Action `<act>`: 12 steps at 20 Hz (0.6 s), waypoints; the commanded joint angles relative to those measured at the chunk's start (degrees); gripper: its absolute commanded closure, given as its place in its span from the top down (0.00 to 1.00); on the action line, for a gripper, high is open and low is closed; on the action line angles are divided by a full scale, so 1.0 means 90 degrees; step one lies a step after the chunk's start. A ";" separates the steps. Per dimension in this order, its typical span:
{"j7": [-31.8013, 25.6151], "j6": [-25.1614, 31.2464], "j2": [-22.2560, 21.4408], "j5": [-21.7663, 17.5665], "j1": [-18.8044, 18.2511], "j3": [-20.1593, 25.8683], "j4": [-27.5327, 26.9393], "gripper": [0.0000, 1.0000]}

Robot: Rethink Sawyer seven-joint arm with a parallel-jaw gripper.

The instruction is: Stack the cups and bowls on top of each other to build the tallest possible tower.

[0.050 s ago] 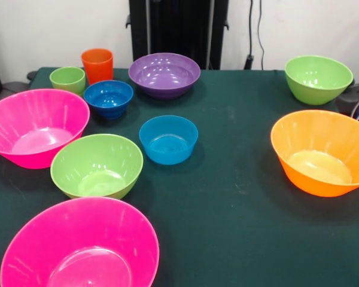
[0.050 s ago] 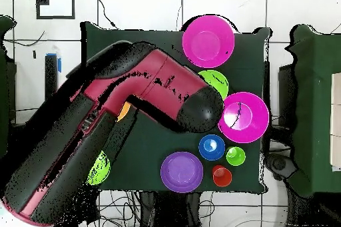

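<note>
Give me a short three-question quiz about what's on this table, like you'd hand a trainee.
1. True or false: the purple bowl sits nested inside a pink bowl.
2. Which thing stands right beside the orange cup? A) the light-green cup B) the orange bowl C) a pink bowl
3. How many blue bowls can you count in the front view?

Key: 1 false; 2 A; 3 two.
</note>
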 commanded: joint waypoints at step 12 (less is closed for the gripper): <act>0.0753 0.0413 0.1111 0.0449 -0.0400 0.0825 -0.1355 1.00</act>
